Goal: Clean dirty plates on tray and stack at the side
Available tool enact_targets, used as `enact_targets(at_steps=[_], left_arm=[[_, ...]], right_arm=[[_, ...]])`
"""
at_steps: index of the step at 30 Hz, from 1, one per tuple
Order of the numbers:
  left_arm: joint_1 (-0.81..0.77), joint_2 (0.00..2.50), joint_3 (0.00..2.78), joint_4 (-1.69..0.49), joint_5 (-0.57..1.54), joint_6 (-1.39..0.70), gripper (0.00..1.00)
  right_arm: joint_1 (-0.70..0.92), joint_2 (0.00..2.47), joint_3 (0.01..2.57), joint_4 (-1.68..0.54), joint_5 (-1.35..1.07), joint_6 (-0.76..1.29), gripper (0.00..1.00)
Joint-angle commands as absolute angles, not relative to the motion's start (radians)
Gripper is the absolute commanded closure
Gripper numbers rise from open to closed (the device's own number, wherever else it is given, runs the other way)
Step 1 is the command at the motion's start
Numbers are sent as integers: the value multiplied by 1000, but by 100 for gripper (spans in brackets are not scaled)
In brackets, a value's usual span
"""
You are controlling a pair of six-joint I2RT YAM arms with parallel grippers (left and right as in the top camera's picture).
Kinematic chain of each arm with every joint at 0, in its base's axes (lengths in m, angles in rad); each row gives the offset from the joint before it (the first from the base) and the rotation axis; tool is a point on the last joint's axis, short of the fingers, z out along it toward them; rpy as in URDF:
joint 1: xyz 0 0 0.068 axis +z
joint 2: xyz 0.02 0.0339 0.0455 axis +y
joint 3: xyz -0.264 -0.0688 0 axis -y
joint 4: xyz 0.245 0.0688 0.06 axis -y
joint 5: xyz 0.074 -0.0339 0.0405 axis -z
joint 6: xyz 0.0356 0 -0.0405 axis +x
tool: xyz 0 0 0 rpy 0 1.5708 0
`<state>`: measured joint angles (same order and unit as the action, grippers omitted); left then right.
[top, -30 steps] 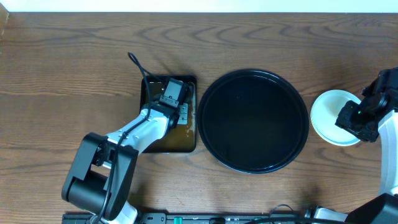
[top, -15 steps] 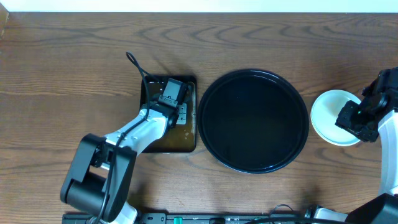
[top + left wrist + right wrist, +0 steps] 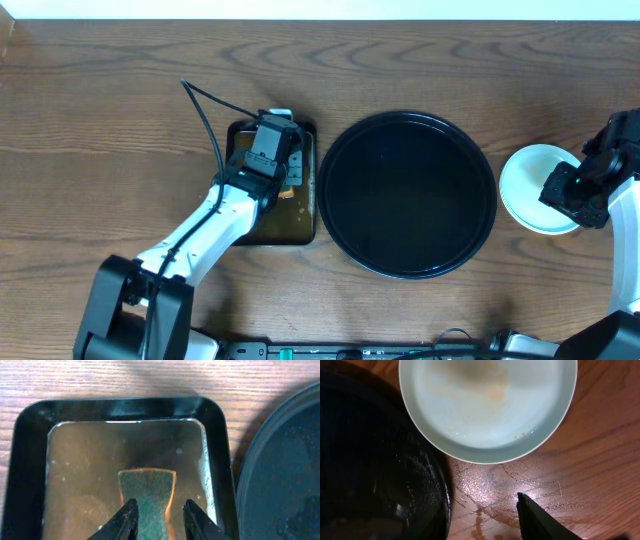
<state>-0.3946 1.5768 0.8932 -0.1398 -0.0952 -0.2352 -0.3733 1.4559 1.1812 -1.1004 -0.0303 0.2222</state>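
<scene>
The plates stand in one stack [image 3: 525, 186] on the wood tabletop, right of the round black tray [image 3: 407, 194], which holds nothing. The top plate [image 3: 487, 405] is pale mint-green with a faint orange smear. My right gripper [image 3: 566, 196] hovers at the stack's right edge, open and empty [image 3: 475, 512]; only its right finger shows clearly. My left gripper [image 3: 282, 170] is over the small rectangular tray [image 3: 240, 225]. Its fingers [image 3: 161, 519] are slightly apart, well above a green sponge [image 3: 146, 491] that lies flat in the tray.
The rectangular tray [image 3: 30, 460] holds a thin film of brownish liquid. The round tray's rim [image 3: 250, 470] lies close to its right. A wet patch [image 3: 510, 480] shines on the wood between the plate stack and the round tray [image 3: 370, 460]. A black cable [image 3: 200, 105] loops from the left arm.
My left arm has risen, and its cable has swung left. The right arm and the plate stack have not moved.
</scene>
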Motion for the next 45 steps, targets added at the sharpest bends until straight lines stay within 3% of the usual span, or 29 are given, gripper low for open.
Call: enact_targets(at_steps=[1, 13, 17, 21, 28, 36, 38, 43, 44, 45], left_arm=[[-396, 1637, 888, -114, -83, -230, 69], [-395, 1787, 888, -93, -117, -230, 69], [-396, 1793, 888, -98, -117, -230, 59], [-396, 1765, 888, -103, -117, -230, 56], [-396, 1590, 888, -144, -117, -230, 41], [-395, 1398, 888, -369, -117, -231, 29], [-395, 1361, 888, -453, -117, -240, 23], [-356, 1261, 888, -657, -115, -368, 20], [-341, 1242, 888, -694, -111, -386, 20], [-328, 1229, 888, -719, -100, -392, 19]], right_arm=[[-365, 1461, 1175, -1104, -35, 208, 56], [-365, 1461, 1175, -1108, -35, 208, 57], [-365, 1461, 1175, -1108, -35, 208, 56], [-365, 1461, 1175, -1108, -35, 208, 56], [-365, 1461, 1175, -1113, -36, 208, 54], [-362, 1461, 1175, -1087, -410, 8, 40], [-350, 1461, 1175, -1082, -421, 2, 34], [-273, 1461, 1175, -1078, -338, 5, 21], [-252, 1461, 1175, -1078, -323, 7, 18], [-229, 1461, 1175, -1077, -311, 7, 1]])
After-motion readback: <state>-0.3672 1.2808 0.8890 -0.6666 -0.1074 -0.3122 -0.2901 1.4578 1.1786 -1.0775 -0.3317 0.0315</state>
